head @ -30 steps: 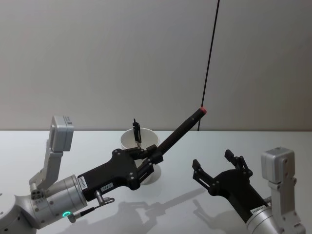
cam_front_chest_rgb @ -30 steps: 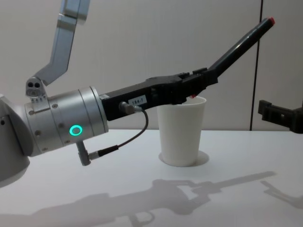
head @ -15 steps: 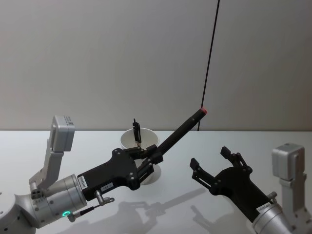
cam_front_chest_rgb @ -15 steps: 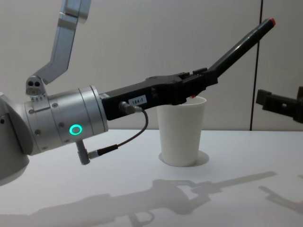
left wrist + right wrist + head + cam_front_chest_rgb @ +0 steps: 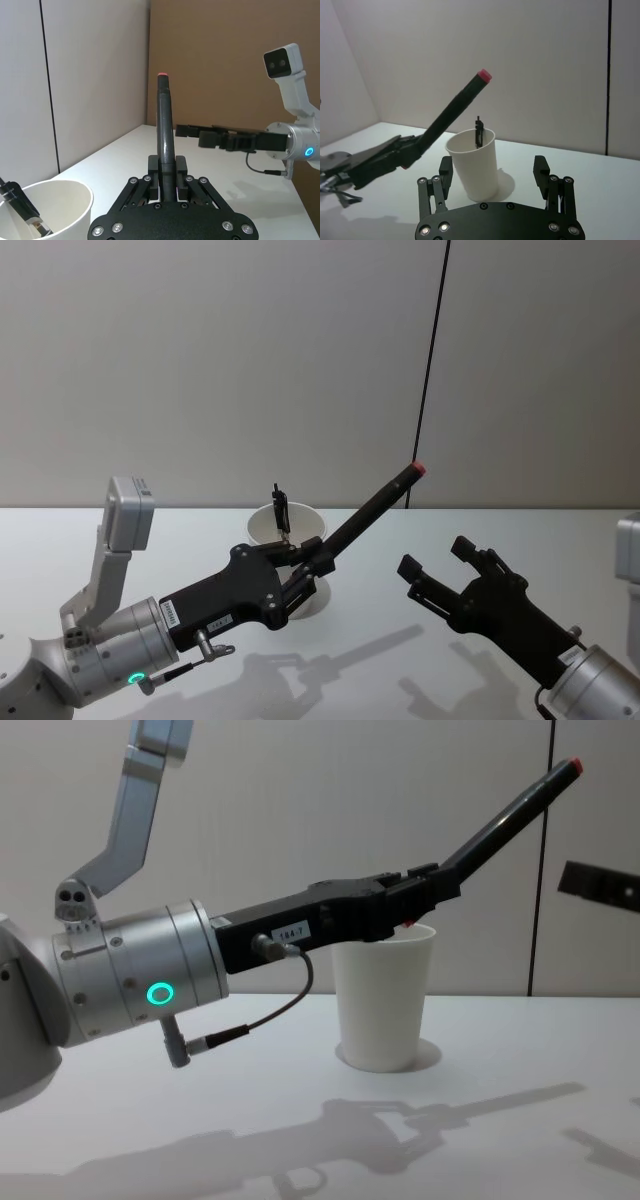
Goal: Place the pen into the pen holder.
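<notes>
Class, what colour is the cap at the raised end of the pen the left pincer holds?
Red, on the pen; clearest in the right wrist view.

A plain grey wall [image 5: 200,360] with a dark vertical seam [image 5: 430,360] rises behind the white table [image 5: 40,540].

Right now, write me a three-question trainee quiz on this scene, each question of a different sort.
1. True or false: the left tool is shut on the red-tipped pen, which points up at a slant.
2. What stands inside the pen holder? A: nothing. B: a dark pen-like item. C: a pair of scissors.
3. Fill in: the right tool, off to the right of the pen holder, is ____ and holds nothing.

Key: 1 true; 2 B; 3 open.
</notes>
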You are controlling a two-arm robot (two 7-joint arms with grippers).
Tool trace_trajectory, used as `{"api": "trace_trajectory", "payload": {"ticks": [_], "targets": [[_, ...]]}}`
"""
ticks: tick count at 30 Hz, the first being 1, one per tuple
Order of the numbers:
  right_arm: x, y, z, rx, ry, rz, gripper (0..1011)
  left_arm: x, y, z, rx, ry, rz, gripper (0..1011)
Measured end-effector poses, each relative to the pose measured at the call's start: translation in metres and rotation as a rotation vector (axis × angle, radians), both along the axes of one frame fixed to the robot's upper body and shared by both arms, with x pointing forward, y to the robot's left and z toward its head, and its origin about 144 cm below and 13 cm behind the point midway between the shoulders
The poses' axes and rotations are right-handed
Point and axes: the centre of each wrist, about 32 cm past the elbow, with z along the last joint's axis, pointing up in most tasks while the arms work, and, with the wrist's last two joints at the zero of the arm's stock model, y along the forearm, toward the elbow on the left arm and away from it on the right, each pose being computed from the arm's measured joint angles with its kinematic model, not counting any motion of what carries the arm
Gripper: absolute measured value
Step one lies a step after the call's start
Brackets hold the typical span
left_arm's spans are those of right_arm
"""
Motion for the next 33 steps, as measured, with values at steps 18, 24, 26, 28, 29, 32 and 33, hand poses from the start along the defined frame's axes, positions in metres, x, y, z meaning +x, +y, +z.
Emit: {"api": "trace_trajectory", "payload": {"ticks": [18,24,26,28,29,32,33], "targets": [[0.005,-0.014,0.02,0.297,0.208,0.129,1001,0.0,0.0,0.0,0.002,-0.001,0.001,202],[0.008,-0.012,0.024,0.389,0.277,0.149,1001,0.0,0.0,0.0,0.002,-0.001,0.001,202],[0.009,-0.01,0.026,0.422,0.301,0.157,1001,0.0,0.0,0.0,0.002,-0.001,0.001,202],[0.011,-0.007,0.029,0.454,0.323,0.167,1001,0.0,0.0,0.0,0.002,-0.001,0.001,201],[0.011,-0.006,0.03,0.461,0.329,0.17,1001,0.0,0.0,0.0,0.002,-0.001,0.001,201],[0.012,-0.004,0.033,0.489,0.351,0.18,1001,0.0,0.0,0.0,0.002,-0.001,0.001,202],[0.013,-0.003,0.034,0.496,0.354,0.182,1001,0.0,0.0,0.0,0.002,-0.001,0.001,201]]}}
